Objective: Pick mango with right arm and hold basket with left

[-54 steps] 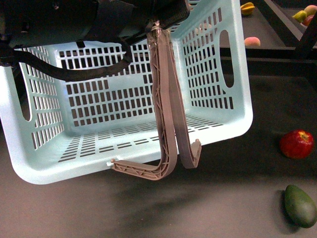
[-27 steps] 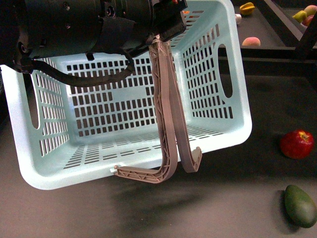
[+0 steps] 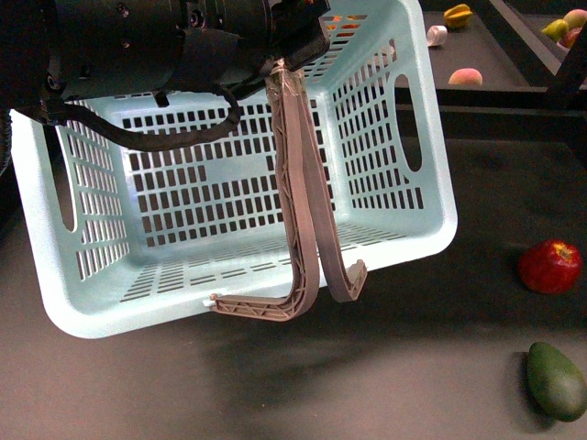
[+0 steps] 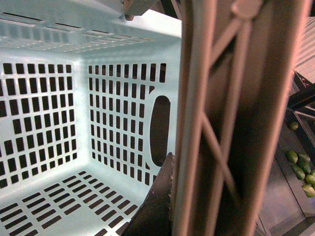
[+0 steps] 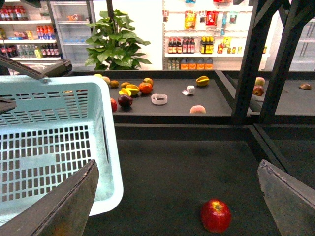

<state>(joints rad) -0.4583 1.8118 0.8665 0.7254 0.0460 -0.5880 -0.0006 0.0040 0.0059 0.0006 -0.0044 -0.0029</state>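
Left fingers (image 4: pixel 155 206) on handles (image 3: pixel 303 183), basket (image 3: pixel 404 229) slightly higher.

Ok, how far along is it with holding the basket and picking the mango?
Done: the left gripper holds the basket up off the table by its handles, tilted and empty. In hand: the right gripper hangs open and empty over the table, near a red apple. Left: the whole mango pick, since the mango is still on the table.

red apple (image 3: pixel 549 267) | dark green fruit (image 3: pixel 555 380) near it | peach (image 3: pixel 467 77) farther back
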